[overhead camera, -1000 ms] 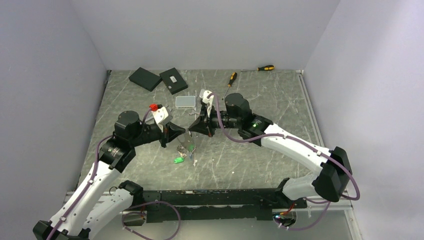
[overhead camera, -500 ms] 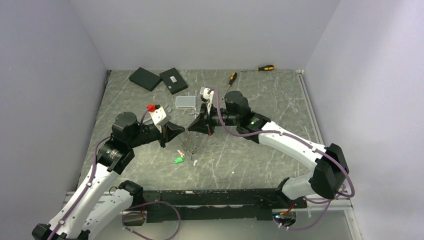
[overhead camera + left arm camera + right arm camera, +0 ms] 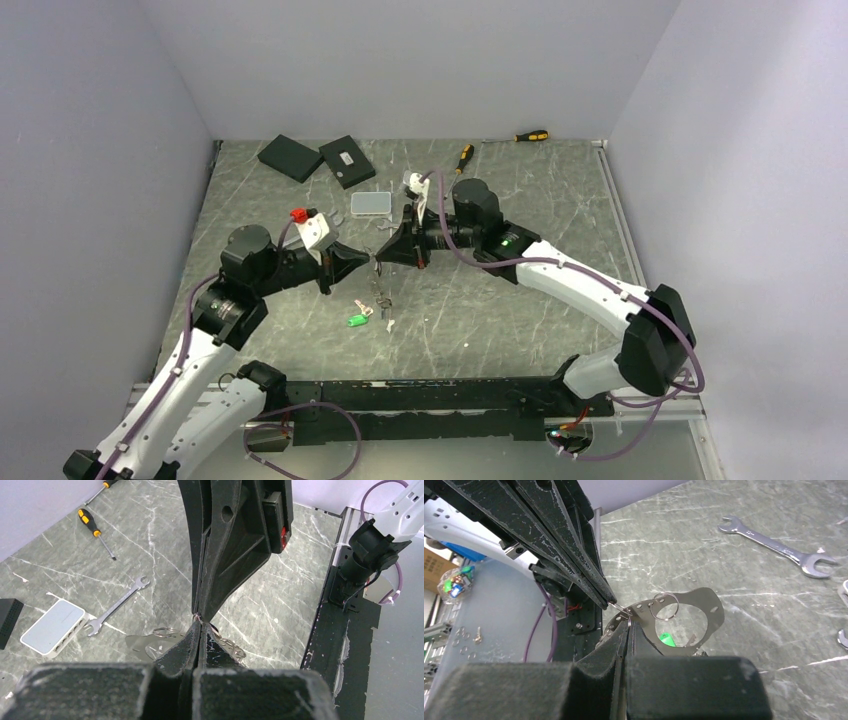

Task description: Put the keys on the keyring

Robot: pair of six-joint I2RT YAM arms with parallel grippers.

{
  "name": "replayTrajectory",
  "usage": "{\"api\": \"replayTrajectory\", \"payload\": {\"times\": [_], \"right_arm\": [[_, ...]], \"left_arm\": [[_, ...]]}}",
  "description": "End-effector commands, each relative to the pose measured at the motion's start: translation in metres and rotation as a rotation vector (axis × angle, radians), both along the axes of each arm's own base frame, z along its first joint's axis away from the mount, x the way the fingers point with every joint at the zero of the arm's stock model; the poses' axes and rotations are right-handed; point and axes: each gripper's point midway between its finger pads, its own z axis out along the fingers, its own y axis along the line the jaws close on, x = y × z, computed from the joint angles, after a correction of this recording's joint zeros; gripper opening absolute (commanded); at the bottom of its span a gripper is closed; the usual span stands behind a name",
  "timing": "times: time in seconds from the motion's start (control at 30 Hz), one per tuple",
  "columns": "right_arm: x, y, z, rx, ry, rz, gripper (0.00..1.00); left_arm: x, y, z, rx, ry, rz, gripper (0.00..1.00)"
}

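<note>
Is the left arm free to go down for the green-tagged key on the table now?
Probably not yet. The left gripper is shut on the keyring, tip to tip with the right gripper. The green-tagged key lies uncovered on the table, but the arm would have to let go first.

Soft, even light from overhead filled the scene, bright, with only faint shadows on the grey-green marbled tabletop [image 3: 560, 200]. In the wrist views the black left claw [image 3: 198, 630] and black right claw [image 3: 629, 627] were blurred up close; the thin silvery wire keyring [image 3: 621, 611] glinted
</note>
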Motion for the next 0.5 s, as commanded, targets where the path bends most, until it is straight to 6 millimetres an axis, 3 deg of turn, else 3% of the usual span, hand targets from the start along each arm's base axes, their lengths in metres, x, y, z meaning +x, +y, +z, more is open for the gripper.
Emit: {"api": "replayTrajectory", "payload": {"times": [0.0, 0.2, 0.4, 0.47], "right_arm": [[0.001, 0.005, 0.01, 0.044, -0.011, 0.033, 0.02], [0.0, 0.005, 0.011, 0.05, -0.005, 0.043, 0.05], [0.0, 0.003, 0.01, 0.045, -0.003, 0.043, 0.17], [-0.002, 0.002, 0.011, 0.047, -0.01, 0.053, 0.25]], "left_arm": [[-0.004, -0.003, 0.032, -0.072, -0.092, -0.024, 0.0], [-0.008, -0.006, 0.039, -0.117, -0.078, -0.039, 0.0], [-0.009, -0.006, 0.041, -0.129, -0.079, -0.04, 0.0], [-0.008, -0.006, 0.042, -0.132, -0.08, -0.036, 0.0]]}}
